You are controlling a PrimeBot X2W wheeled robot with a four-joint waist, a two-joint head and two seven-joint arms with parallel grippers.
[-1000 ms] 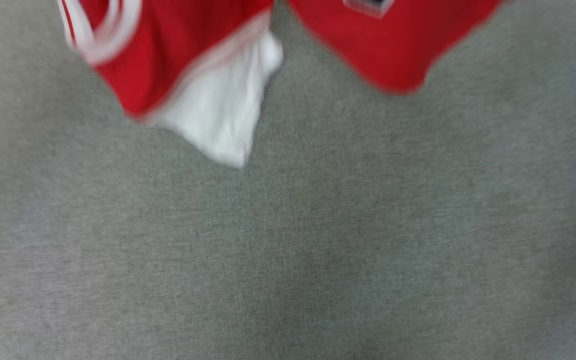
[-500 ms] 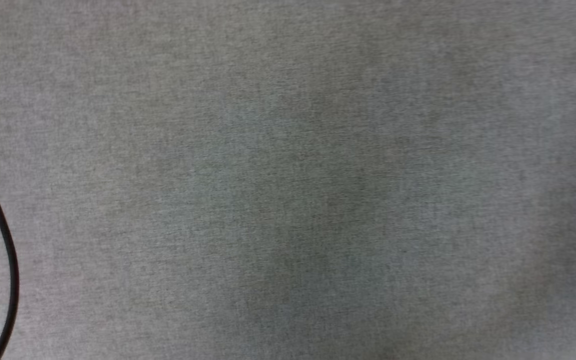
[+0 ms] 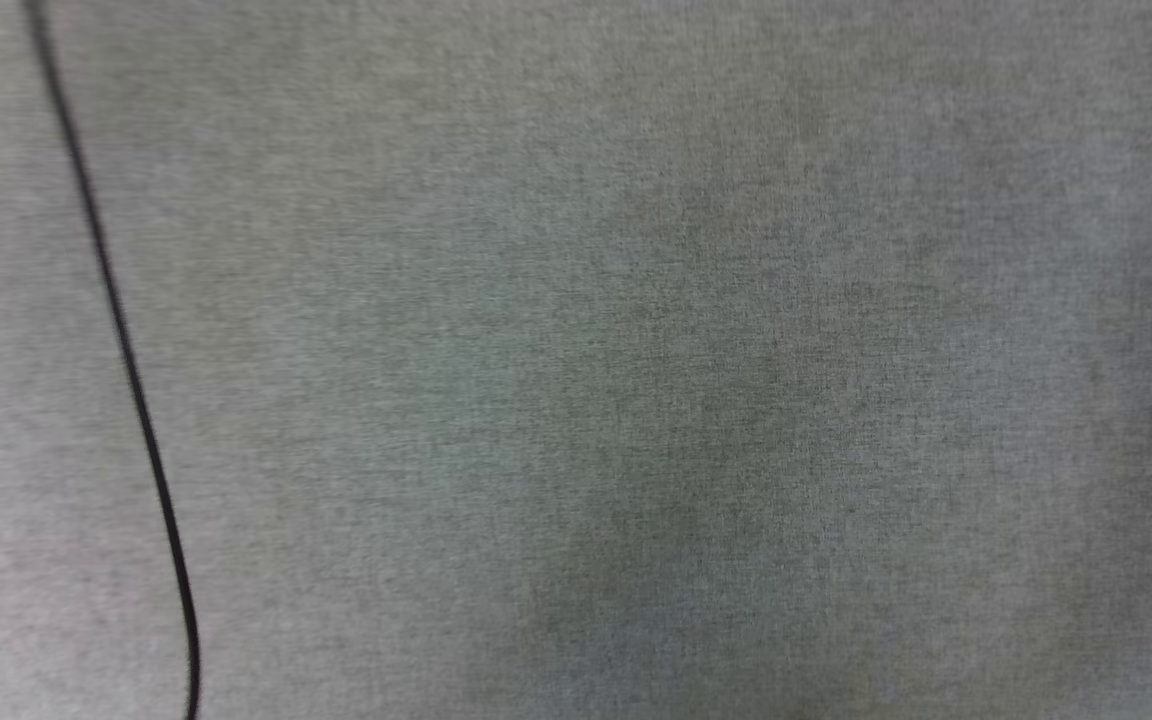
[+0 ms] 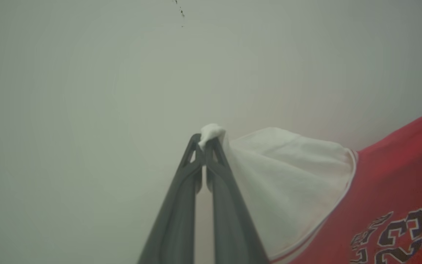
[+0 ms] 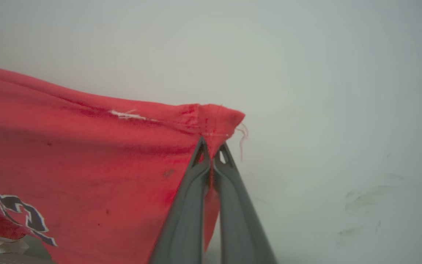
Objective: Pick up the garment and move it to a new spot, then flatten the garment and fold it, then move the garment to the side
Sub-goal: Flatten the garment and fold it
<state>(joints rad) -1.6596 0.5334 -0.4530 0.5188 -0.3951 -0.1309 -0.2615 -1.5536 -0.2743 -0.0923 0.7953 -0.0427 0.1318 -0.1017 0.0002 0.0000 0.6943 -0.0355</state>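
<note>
Pinching the bunched tip of a white sleeve (image 4: pixel 288 176), the left tool (image 4: pixel 205 143) has its two dark fingers pressed together on the cloth, and a small white tuft pokes out past the tips. That sleeve belongs to the red T-shirt (image 4: pixel 390 172), which hangs off to the right in the left wrist view, where part of a white-and-black number print (image 4: pixel 390 234) shows near the bottom edge. The right tool (image 5: pixel 213 150) is likewise clamped on the shirt, gripping a red hem corner; a loose red thread (image 5: pixel 242 139) dangles just beside that corner, and the fabric stretches away to the left in the right wrist view. Behind the shirt in both wrist views is a pale, plain backdrop (image 4: pixel 86 91). The head view looks down on a grey woven surface (image 3: pixel 636 400), with a thin black cable (image 3: pixel 126 350) running down its left side.
</note>
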